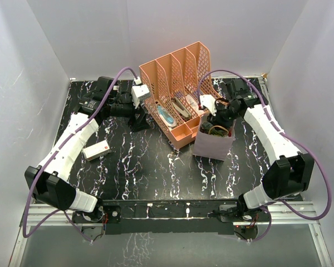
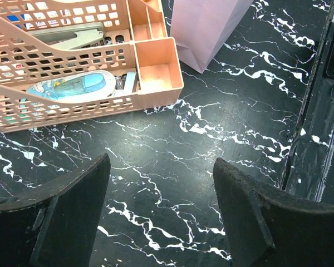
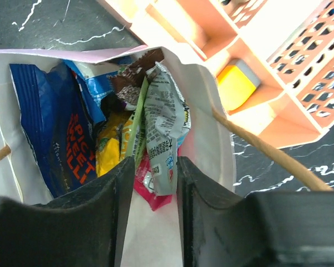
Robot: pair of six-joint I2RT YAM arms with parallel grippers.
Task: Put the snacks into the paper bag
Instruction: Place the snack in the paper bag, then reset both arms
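The snacks (image 3: pixel 61 128) lie packed in the paper bag (image 3: pixel 211 139), which stands just beside the near right corner of the organiser (image 1: pixel 178 83). The right gripper (image 3: pixel 156 162) hangs in the bag's mouth, and whether it grips anything cannot be told. The left gripper (image 2: pixel 161 161) gapes wide above the table (image 2: pixel 222 111).

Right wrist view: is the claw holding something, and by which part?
The right claw is partly open at the near end of a grey printed packet, with a pink wrapper beside it, over the paper bag. The left claw holds nothing.
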